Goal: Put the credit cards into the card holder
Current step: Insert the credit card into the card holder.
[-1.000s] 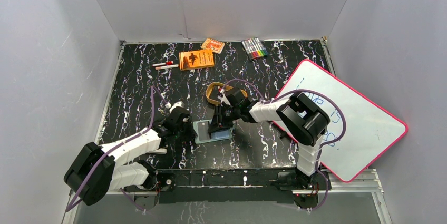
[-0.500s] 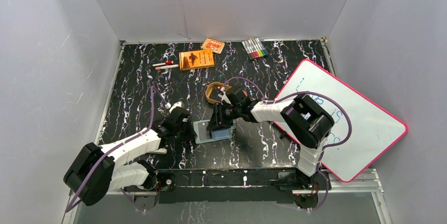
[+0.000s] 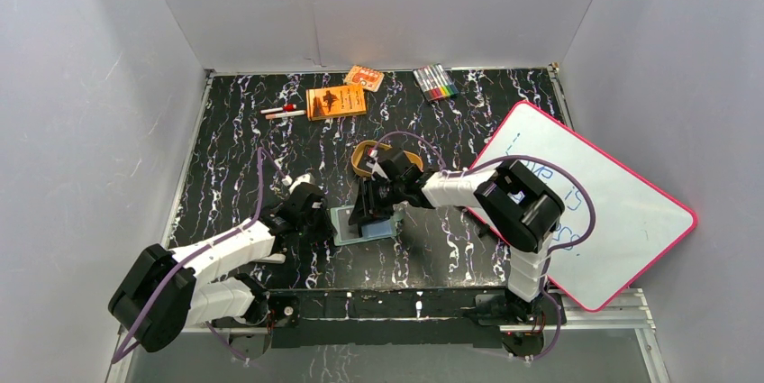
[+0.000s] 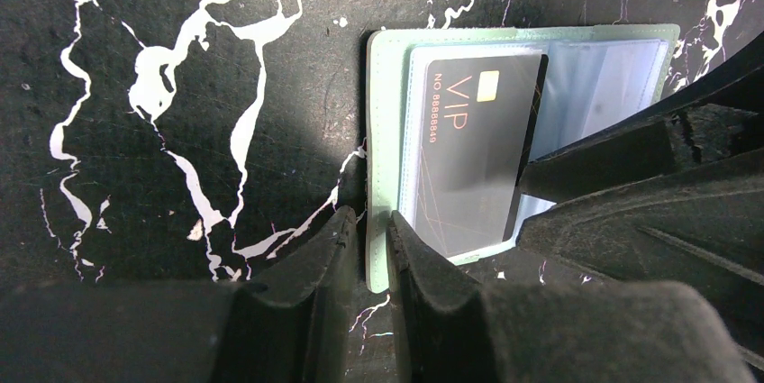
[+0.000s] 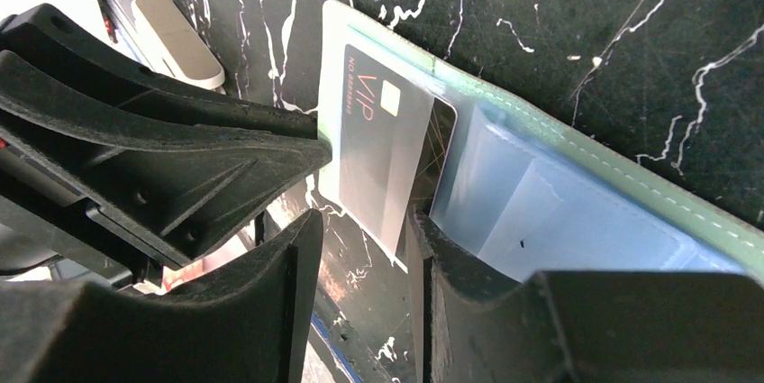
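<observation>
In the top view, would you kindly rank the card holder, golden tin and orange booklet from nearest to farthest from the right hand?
1. card holder, right under the right hand, mid-table.
2. golden tin, just behind the hand.
3. orange booklet, far back near the wall, slightly left.

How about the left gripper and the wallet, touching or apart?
Touching. The left wrist view shows the left gripper pinching the edge of the wallet.

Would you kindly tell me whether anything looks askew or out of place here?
The black VIP card sits straight in the open card holder, its edges roughly in line with the holder's. The whiteboard lies askew, overhanging the right edge of the table.
</observation>
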You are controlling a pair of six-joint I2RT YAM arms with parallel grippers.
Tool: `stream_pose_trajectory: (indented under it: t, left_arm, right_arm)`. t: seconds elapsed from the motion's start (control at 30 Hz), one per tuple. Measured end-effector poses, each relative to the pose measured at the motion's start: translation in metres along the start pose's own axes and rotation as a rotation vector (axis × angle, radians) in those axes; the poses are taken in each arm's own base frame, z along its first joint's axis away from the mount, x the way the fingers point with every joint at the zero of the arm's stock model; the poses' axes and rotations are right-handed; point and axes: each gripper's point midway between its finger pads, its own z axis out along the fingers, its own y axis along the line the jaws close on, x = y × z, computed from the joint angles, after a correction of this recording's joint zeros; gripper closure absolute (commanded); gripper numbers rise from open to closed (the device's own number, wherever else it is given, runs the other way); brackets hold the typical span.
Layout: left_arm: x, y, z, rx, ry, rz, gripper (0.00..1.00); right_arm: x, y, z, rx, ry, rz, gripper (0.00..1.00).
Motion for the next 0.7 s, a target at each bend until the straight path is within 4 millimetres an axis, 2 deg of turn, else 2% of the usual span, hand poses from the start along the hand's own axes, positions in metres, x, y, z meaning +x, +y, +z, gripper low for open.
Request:
stream_pose_trajectory:
  t: [0.23, 0.47, 0.7]
  left_arm:
    - [0.0, 0.0, -0.001, 0.002, -0.002, 0.0, 0.82]
    - [0.001, 0.001, -0.001, 0.002, -0.002, -0.001, 0.82]
    - [0.001, 0.001, -0.001, 0.004, -0.003, -0.001, 0.82]
  right_arm:
    - [-0.002, -0.007, 0.0, 0.048, -0.024, -0.009, 0.5]
    - [-0.013, -0.003, -0.011, 0.076, -0.085, -0.063, 0.5]
    - [-0.009, -0.009, -0.01, 0.093, -0.065, -0.054, 0.51]
